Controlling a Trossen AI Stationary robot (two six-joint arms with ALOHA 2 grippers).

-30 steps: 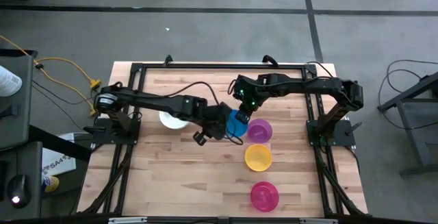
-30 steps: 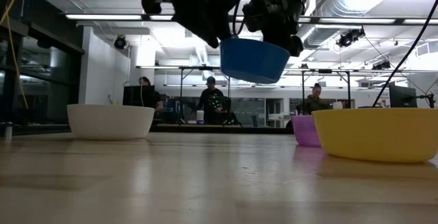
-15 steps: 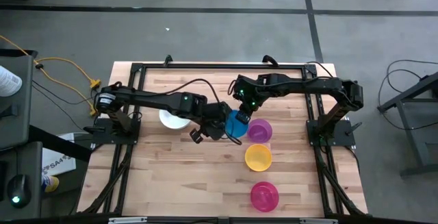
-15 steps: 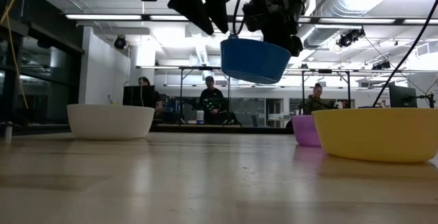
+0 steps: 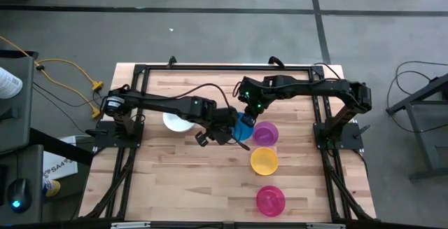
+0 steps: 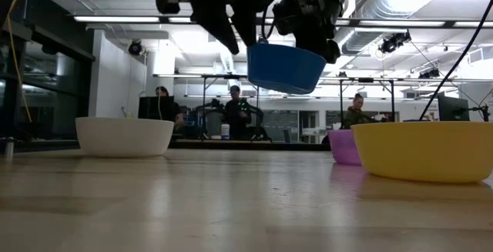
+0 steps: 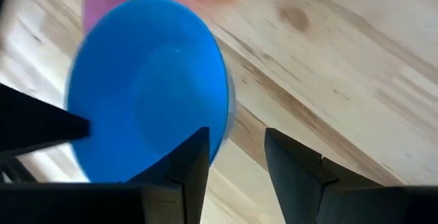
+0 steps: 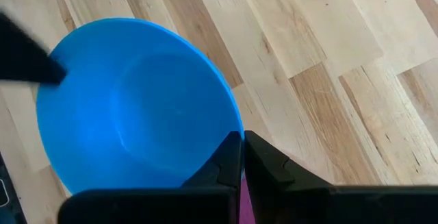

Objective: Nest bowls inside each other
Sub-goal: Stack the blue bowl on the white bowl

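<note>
A blue bowl (image 5: pixel 243 126) hangs in the air above the table's middle, with my right gripper (image 5: pixel 248 115) shut on it. My left gripper (image 7: pixel 236 166) stands open at the bowl's left rim, one finger over the bowl's inside and the other outside it. To the left, the white bowl (image 5: pixel 176 122) stands upright on its base. On the right side, the purple bowl (image 5: pixel 265 134), yellow bowl (image 5: pixel 264 161) and pink bowl (image 5: pixel 270 200) stand in a row running toward the near edge. My right gripper pinches the blue bowl's rim (image 8: pixel 235 133) on its far right side, one finger inside the bowl and one outside. The fingers come slanting down from above. The bowl (image 6: pixel 286 67) hangs slightly tilted, opening up, clear of the table. My left gripper: whether a finger (image 7: pixel 194 161) touches the rim, I cannot tell.
The table's black frame rail (image 5: pixel 224 67) runs along the far edge, with more rails down both sides. Bare wood lies at the near left (image 5: pixel 189 187). People sit in the room behind the table (image 6: pixel 235 113).
My left gripper has rolled about its own line at the blue bowl's left rim, lifting a little from it and coming back, and has stayed open. The blue bowl and my right gripper have kept still.
</note>
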